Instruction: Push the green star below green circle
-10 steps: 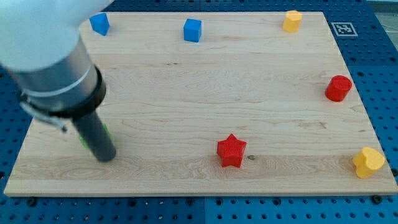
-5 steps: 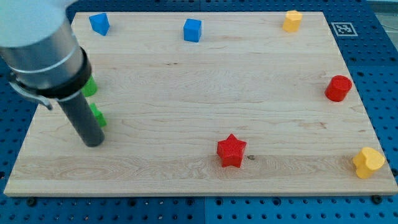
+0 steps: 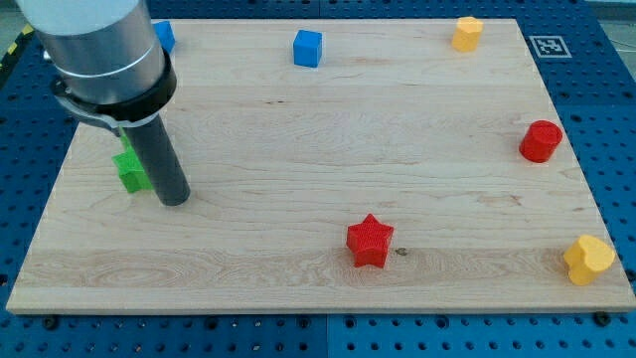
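The green star point(image 3: 130, 170) lies near the board's left edge, partly hidden by my rod. The green circle is almost fully hidden behind the rod just above the star; only a sliver of green point(image 3: 124, 141) shows there. My tip point(image 3: 174, 200) rests on the board just right of and slightly below the green star, close to it.
A blue block point(image 3: 164, 36) peeks out at top left and a blue cube point(image 3: 308, 48) sits at top centre. A yellow block point(image 3: 467, 33) is at top right, a red cylinder point(image 3: 541, 141) at right, a yellow heart point(image 3: 588, 260) at bottom right, a red star point(image 3: 370, 241) at bottom centre.
My rod has moved right and up the view. The green star, earlier right of the rod, now shows on its left, and the green circle is now covered by the rod.
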